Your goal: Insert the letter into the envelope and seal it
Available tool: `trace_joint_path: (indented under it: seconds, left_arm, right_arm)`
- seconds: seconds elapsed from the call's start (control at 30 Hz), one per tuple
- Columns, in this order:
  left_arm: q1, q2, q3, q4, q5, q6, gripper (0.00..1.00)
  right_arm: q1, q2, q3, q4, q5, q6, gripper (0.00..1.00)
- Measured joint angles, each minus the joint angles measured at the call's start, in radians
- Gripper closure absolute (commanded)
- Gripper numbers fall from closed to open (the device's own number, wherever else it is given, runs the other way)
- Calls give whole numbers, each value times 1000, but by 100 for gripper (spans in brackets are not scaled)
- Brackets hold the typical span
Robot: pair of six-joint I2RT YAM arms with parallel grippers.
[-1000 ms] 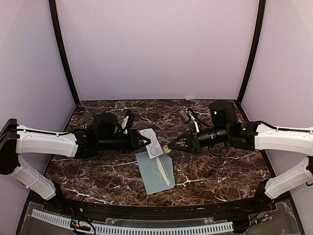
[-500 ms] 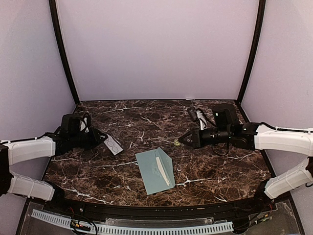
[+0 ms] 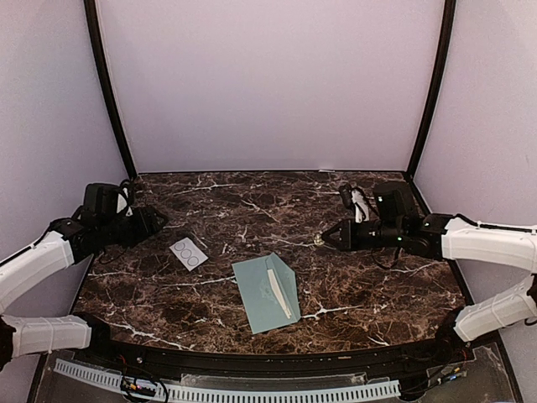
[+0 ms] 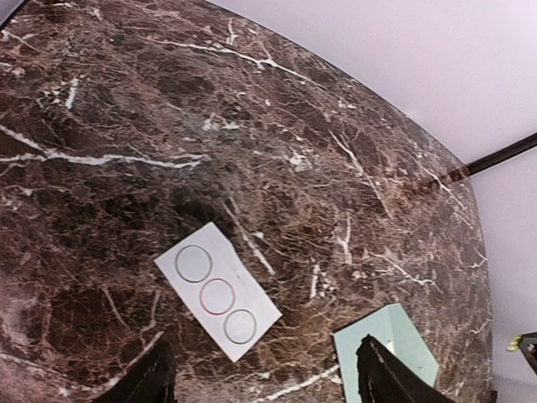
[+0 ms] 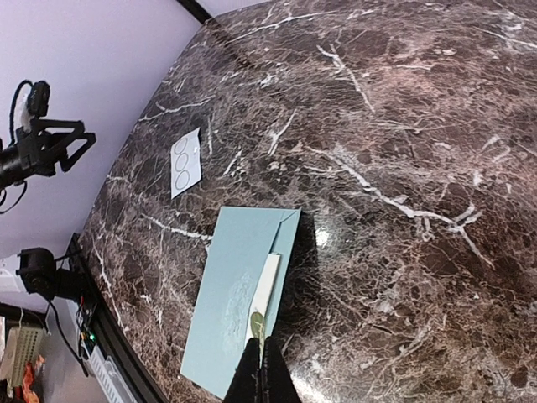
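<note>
envelope [image 3: 267,291] lies flat; left gripper [image 4: 264,374] hangs wide and empty near the strip [image 4: 217,290]; right gripper [image 5: 262,351] pinches a gold sticker [image 5: 255,321].

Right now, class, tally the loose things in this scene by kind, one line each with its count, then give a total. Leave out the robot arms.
1 envelope, blue-green
1 white letter, sticking out of the envelope
1 white card with three circles
1 small gold piece, pinched at the tip of the right gripper
Total: 4
</note>
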Motion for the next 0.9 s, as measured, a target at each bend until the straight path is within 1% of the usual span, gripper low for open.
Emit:
trace_joint_path:
  seconds: [0.1, 0.13, 0.23, 0.33, 0.43, 0.47, 0.5, 0.73, 0.9]
  left_arm:
    - [-27, 15, 17, 21, 50, -19, 30]
    - [-61, 34, 32, 27, 55, -24, 31]
    - [-179, 114, 106, 48, 71, -31, 36]
    - [-286, 234, 206, 103, 90, -34, 40]
    - [-364, 368, 303, 154, 110, -32, 42]
    - [-385, 445, 356, 177, 119, -29, 43]
    - [-407, 465, 367, 186, 124, -29, 43]
    - [-556, 817, 647, 199, 190, 6, 43]
    - [-615, 980, 811, 175, 237, 39, 43]
  right_arm:
    - [-23, -8, -20, 1, 28, 19, 100]
    - [-34, -10, -29, 2, 40, 28, 100]
    - [-62, -14, -64, 1, 72, 53, 100]
    - [-77, -26, -94, -3, 89, 68, 100]
    - [-81, -43, -106, -7, 97, 78, 100]
    - [-82, -50, -108, -7, 98, 79, 100]
    - [-84, -57, -111, -6, 100, 82, 100]
    - [-89, -76, -137, -4, 102, 91, 100]
    - [-89, -79, -146, -8, 106, 92, 100]
